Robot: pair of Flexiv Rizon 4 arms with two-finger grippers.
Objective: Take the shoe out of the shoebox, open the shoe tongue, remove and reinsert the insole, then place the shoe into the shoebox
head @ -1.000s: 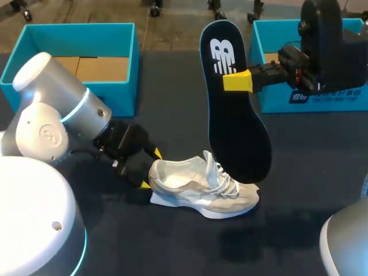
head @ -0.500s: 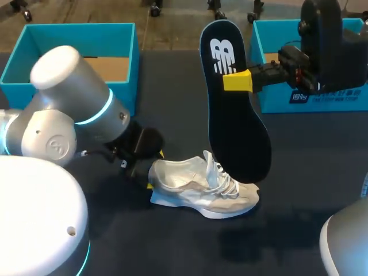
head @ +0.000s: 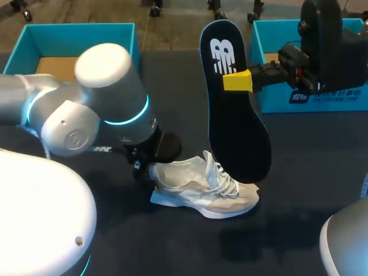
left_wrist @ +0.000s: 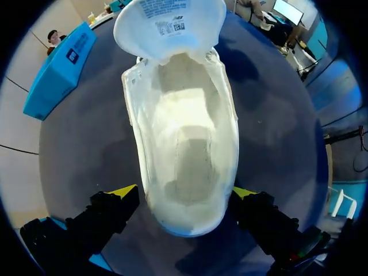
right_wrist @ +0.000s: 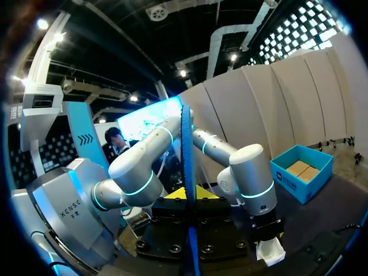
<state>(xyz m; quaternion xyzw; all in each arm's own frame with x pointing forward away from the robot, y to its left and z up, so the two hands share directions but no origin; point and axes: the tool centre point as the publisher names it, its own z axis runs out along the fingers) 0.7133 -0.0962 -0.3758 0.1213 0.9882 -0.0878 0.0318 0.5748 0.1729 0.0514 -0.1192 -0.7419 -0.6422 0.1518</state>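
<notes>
Dark table (head: pixel 172 92) under the head camera, with the left shoebox (head: pixel 52 40) at its far left and the right shoebox (head: pixel 270 98) at its far right, both teal. Found the white shoe (head: pixel 201 187) out of either box, standing on its sole near the middle of the table. Lay with its long axis across the table, heel toward the left arm (head: pixel 109 103), toe toward the right side. Held the dark insole (head: pixel 236 126) aloft in the right gripper (head: pixel 237 80), clamped just below the printed heel end. Hung nearly upright, heel end up, toe end down by the laces; could not say whether touching the shoe there.

Looked along the left wrist next. Saw the left gripper (left_wrist: pixel 184 192) straddling the heel, the shoe running straight ahead with its toe farthest off. Was not clamped on the heel, merely open around it. Showed the tongue (left_wrist: pixel 169 26) folded forward over the toe and the inside bare.

Looked along the right wrist last. Caught the insole edge-on, rising straight up from between shut jaws.

Judged the unboxing, the tongue and the insole's removal as done. Left to do, by that reading: slipping the insole back in, then returning the shoe to a shoebox.
</notes>
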